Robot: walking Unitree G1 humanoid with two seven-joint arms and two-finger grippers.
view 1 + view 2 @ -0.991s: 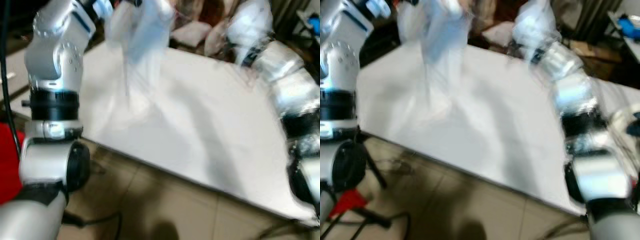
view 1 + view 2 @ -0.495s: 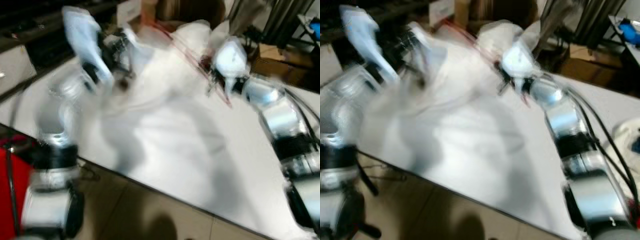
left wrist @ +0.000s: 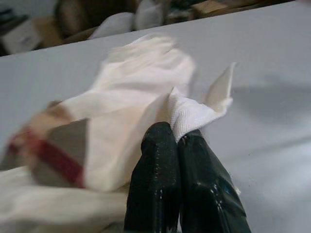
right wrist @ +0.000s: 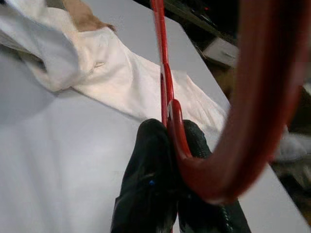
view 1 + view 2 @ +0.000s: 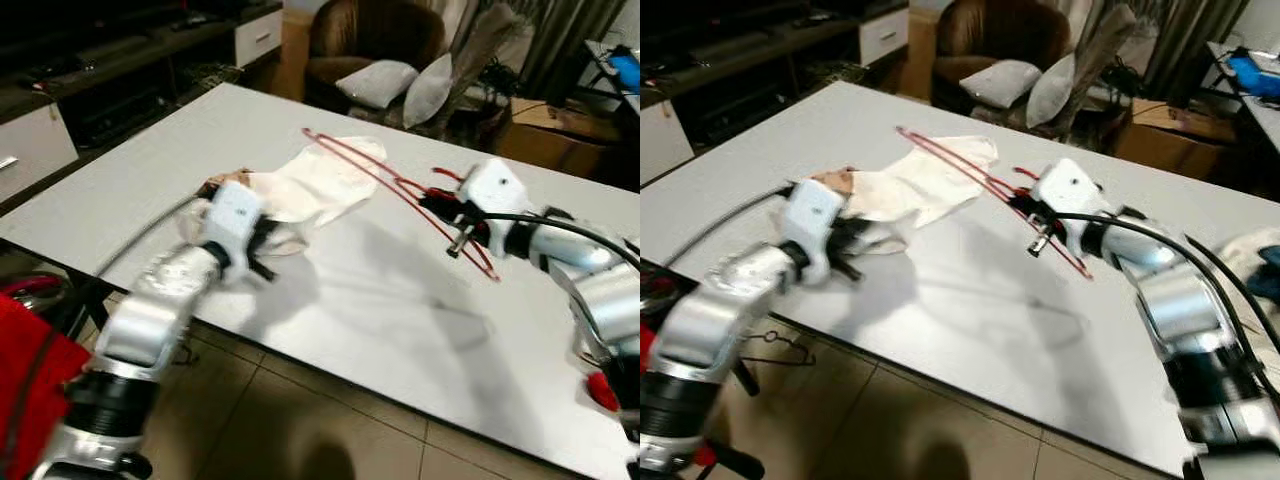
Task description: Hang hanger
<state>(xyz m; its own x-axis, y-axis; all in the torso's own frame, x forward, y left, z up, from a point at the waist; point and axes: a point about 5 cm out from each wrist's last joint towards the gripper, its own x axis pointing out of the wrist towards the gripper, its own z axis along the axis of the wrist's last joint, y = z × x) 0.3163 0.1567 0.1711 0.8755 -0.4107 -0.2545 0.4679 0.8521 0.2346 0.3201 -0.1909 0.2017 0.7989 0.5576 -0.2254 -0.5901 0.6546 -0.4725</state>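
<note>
Red hanger [image 5: 400, 190] is held above the white table [image 5: 350, 310], pinched near its hook by the right gripper [image 4: 167, 128], while the left gripper [image 3: 176, 138] clamps the cream garment [image 5: 310, 190] beside it.

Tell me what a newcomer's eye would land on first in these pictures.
The red hanger stands out: a thin wire frame held up above the middle of the white table, with the right pincer shut on its neck. Beside it, a crumpled white garment lies toward the robot's left, and the left pincer is clamped on a fold of that cloth.
</note>
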